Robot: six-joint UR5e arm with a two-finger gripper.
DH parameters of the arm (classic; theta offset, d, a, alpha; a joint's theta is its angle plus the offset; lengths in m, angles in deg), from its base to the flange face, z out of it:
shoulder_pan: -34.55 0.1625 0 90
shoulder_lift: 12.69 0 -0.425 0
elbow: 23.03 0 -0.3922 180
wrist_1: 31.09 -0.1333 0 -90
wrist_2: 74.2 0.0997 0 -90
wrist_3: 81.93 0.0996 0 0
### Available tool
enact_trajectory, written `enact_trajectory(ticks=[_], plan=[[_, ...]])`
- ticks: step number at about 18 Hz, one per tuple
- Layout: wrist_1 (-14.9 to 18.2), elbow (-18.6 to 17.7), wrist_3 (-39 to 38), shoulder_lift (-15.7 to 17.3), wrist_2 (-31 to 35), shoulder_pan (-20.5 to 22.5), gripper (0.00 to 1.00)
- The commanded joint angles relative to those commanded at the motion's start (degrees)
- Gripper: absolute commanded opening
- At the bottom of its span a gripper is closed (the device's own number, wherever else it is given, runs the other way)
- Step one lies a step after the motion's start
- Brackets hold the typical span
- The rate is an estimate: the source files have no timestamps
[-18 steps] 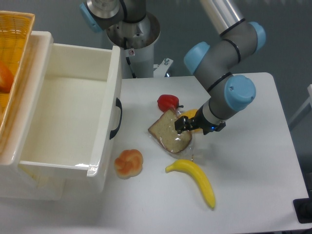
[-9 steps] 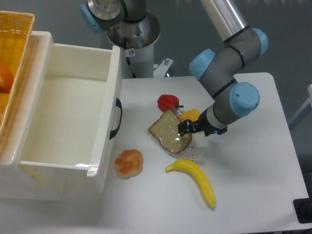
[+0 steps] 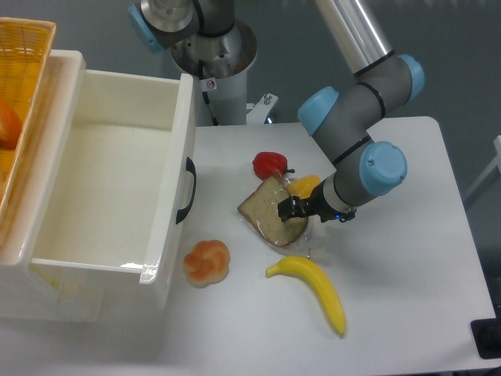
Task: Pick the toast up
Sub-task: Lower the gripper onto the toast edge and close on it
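Over toast [image 3: 270, 213] right edge, pincer [image 3: 290, 211]

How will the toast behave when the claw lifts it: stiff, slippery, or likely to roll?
The toast looks like a glossy toy, so probably stiff and somewhat slippery. It lies flat, so rolling seems unlikely. The claw is at its right edge, so it may tilt.

Bright, even light; sharp focus, soft shadows.
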Motion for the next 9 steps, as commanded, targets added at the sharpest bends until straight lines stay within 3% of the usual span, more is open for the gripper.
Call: enact_trajectory(ticks=[7,9], plan=[[-0.1,0.1,0.5,-0.3,0.2,-0.3,0.57],[-0.1,0.0,0.5,0.0,0.2,-0.4,0.41]])
